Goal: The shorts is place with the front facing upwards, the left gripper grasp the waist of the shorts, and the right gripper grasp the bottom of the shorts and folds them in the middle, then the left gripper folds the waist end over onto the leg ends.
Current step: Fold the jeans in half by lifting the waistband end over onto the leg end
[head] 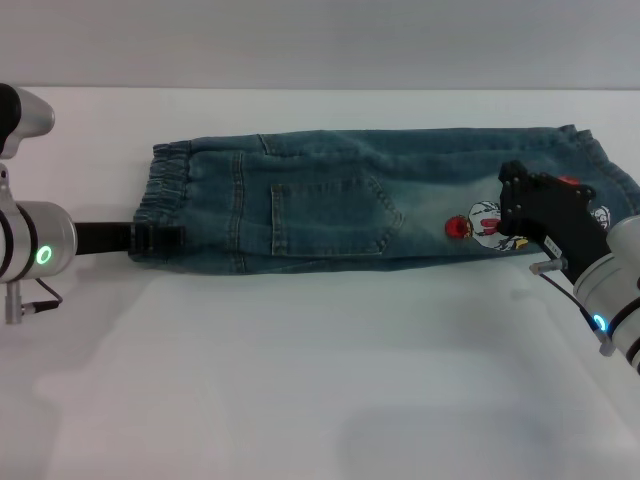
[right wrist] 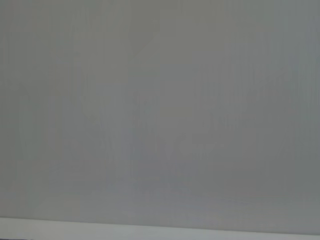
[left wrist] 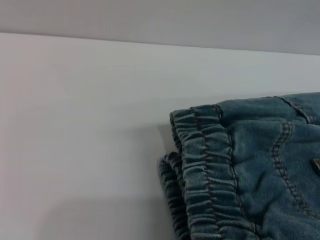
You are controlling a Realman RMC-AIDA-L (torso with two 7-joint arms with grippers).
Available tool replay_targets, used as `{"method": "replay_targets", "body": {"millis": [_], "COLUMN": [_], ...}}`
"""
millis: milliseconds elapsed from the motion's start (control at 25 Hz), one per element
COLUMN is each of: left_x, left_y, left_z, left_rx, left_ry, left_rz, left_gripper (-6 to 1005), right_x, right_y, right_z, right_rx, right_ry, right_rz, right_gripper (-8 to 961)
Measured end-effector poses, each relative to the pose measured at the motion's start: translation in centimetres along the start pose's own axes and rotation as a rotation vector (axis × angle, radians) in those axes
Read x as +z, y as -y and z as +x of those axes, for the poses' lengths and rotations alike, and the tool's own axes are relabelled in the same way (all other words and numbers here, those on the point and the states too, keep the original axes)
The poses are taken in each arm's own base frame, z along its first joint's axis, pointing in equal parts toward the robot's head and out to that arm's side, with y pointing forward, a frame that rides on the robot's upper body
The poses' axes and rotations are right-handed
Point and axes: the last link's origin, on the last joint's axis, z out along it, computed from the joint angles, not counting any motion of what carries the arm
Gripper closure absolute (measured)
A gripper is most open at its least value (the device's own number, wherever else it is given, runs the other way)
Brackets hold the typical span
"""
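Note:
The shorts (head: 330,205) lie flat on the white table (head: 300,380), folded lengthwise, with a patch pocket and the cartoon print (head: 478,222) facing up. The gathered waist of the shorts (head: 165,195) is at the left, and up close (left wrist: 210,170) it shows two stacked layers. My left gripper (head: 160,241) reaches in level from the left and is over the waist's near corner. My right gripper (head: 518,212) hovers over the leg ends (head: 600,190) at the right and hides part of them. The right wrist view shows only a plain grey surface.
The table's far edge (head: 320,90) meets a grey wall behind the shorts. Bare white tabletop stretches in front of the shorts to the near edge.

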Motion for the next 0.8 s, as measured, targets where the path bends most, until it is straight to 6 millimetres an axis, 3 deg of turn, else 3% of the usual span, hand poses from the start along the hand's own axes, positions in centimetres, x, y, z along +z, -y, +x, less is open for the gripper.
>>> {"method": "replay_targets", "body": {"millis": [720,800], "left_x": [0.6,0.7], "left_y": [0.1,0.1], "left_z": [-1.0,-1.0], "left_rx": [-0.067,-0.068], "left_ry": [0.051,0.049], "left_rz": [-0.035,-0.035], "left_gripper": [159,228], "right_x": [-0.4,-0.5], "right_y": [-0.4,-0.4], "right_z": [-0.4,-0.4], "right_rx": [-0.004,-0.005], "right_ry": [0.020,0.021], "right_rz": [-0.012,-0.013], "right_gripper": [952,952]}}
